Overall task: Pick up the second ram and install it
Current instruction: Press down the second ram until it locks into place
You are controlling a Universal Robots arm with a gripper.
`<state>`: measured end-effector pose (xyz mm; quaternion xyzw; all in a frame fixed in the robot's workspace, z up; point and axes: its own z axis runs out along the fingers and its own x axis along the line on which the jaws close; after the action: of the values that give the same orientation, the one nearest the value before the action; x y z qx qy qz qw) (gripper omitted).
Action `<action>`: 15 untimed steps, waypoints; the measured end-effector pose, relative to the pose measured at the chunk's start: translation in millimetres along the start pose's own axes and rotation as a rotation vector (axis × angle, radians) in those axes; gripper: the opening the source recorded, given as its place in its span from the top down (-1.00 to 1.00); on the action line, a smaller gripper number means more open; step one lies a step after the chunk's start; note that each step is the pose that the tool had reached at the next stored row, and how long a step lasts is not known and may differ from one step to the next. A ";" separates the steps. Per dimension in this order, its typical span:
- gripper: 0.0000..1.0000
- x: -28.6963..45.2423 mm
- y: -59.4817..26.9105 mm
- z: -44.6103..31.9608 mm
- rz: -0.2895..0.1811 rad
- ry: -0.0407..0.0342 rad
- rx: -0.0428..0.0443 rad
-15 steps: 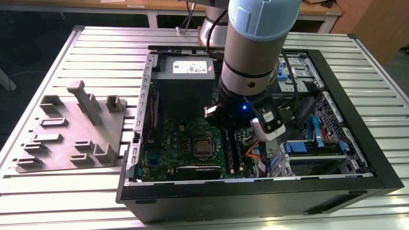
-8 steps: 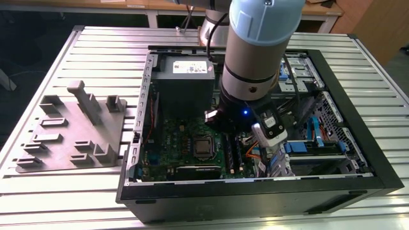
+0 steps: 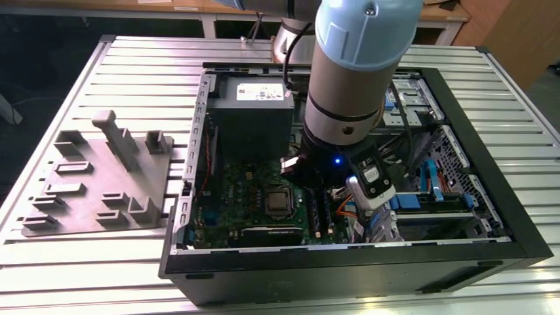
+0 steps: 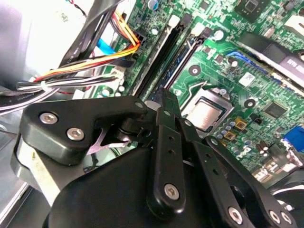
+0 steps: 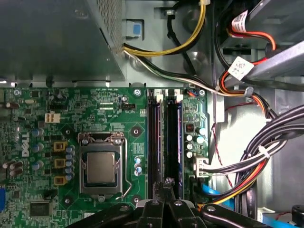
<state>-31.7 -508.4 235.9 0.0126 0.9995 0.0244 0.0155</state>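
On the exterior view's left, the grey fixture tray [image 3: 96, 180] holds no stick. The gripper [image 5: 167, 183], fingers pressed together, sits over the motherboard [image 5: 71, 118] RAM slots [image 5: 154, 142], where the second ram [image 5: 173, 142] appears seated; installation looks nearly finished

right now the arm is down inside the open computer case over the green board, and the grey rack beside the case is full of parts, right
Not quite. The arm is inside the case over the green board, but the exterior view shows the grey rack bare, holding no parts.
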 end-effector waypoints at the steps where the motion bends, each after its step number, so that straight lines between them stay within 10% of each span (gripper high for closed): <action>1: 0.80 0.0 -0.1 -0.1 0.000 0.0001 0.0002; 15: 0.80 -0.2 -7.2 -0.1 0.000 0.0012 0.0019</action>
<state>-31.7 -515.5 235.6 0.0125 0.9995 0.0235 0.0149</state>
